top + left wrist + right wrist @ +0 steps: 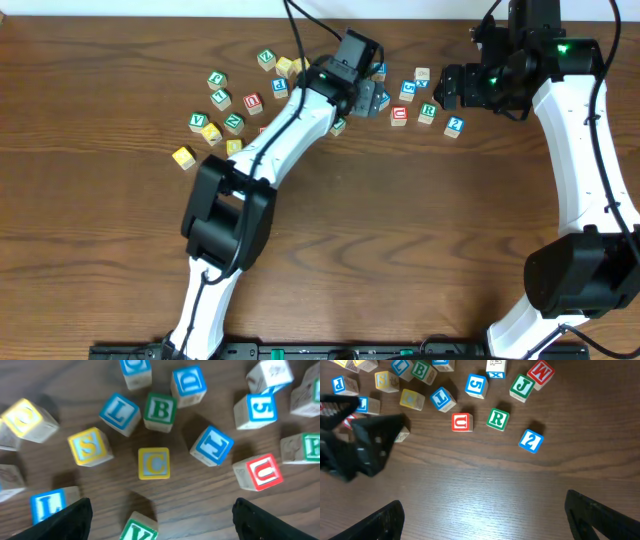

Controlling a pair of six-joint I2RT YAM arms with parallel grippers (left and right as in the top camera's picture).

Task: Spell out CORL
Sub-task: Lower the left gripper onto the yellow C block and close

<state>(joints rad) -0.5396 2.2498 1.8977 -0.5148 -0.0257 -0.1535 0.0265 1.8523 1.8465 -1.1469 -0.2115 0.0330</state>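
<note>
In the left wrist view, the yellow C block [154, 463] lies flat ahead of my open left gripper [162, 525]. The blue L block [119, 414] lies beyond it to the left, and a yellow block that looks like an O [25, 417] is at the far left. In the right wrist view, the green R block [497, 418] lies next to a red U block [461, 422], well ahead of my open, empty right gripper [485, 520]. In the overhead view, the left gripper [365, 98] hovers over the block cluster and the right gripper [452, 88] is beside the R block [427, 112].
Several other letter blocks are scattered around: a green B [160, 410], blue D [189, 384], yellow S [87, 446], blue 5 [255, 410] and a green block [137, 530] between the left fingers. More blocks lie at the left [220, 110]. The wooden table [400, 240] spreads toward the front.
</note>
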